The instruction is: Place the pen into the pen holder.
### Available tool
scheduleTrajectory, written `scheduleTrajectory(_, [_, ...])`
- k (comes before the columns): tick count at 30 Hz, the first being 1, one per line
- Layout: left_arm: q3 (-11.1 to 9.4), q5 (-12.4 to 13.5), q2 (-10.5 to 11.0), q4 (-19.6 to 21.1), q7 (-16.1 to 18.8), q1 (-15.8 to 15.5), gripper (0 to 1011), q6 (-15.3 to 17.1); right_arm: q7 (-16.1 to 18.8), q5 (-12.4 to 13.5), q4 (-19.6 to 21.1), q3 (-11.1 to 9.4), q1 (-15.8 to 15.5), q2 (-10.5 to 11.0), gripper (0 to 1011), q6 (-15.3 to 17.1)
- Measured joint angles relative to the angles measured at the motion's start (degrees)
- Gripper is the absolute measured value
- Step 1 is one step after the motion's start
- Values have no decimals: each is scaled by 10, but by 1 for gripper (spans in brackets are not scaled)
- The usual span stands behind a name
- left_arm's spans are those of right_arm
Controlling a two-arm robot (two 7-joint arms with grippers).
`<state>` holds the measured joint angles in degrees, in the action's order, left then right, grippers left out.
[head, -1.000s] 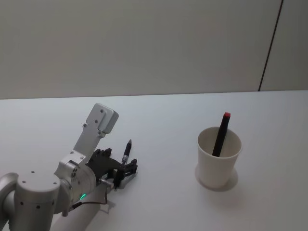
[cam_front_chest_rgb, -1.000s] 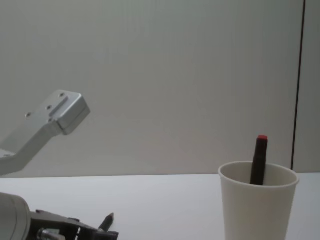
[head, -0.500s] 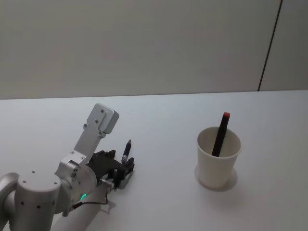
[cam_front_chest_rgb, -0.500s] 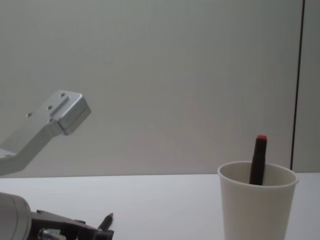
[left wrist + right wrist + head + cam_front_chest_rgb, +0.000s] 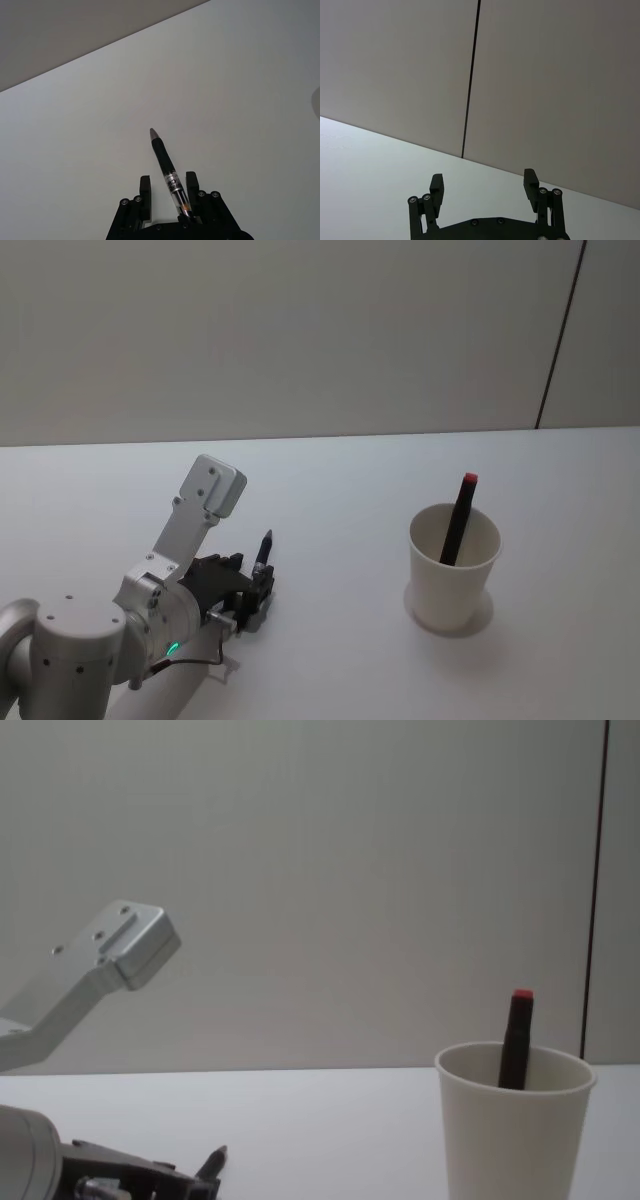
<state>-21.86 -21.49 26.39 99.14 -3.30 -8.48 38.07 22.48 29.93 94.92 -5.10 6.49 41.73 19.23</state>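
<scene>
White surface (image 5: 340, 490), left side: the pen (image 5: 169, 170), black grip and clear barrel, lies flat with its tip pointing away from the robot. The left tool (image 5: 168, 176) is down at the surface with the barrel between its fingers (image 5: 145, 190). The jaws are narrow but not fully clamped: one finger is at or against the pen, and a gap shows beside the other. The pen holder (image 5: 453, 575), a plain off-white paper cup, stands upright well apart to the right. It already holds a dark pen with a red cap (image 5: 461, 520), leaning on the rim. The right tool (image 5: 484, 175) is parked off the surface, jaws wide, holding nothing. The step looks like the grasp, with the pen not yet lifted. Next the jaws need to close the last bit so both fingers bear on the barrel. Then comes a lift and a carry right over the cup mouth. The pen should be tipped near upright and released beside the red-capped one without knocking the light cup.
</scene>
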Motion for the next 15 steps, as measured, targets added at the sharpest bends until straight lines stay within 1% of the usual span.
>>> scheduleTrajectory(4, [0,0,0,0,0,0,405,0,0,0,0,0,0,0,1002,0])
scheduleTrajectory(9, [0,0,0,0,0,0,302,0,0,0,0,0,0,0,1002,0])
scheduleTrajectory(10, [0,0,0,0,0,0,302,0,0,0,0,0,0,0,1002,0])
scheduleTrajectory(14, [0,0,0,-1,0,0,208,1,0,0,0,0,0,0,1002,0])
scheduleTrajectory(15, [0,0,0,-1,0,0,156,1,0,0,0,0,0,0,1002,0])
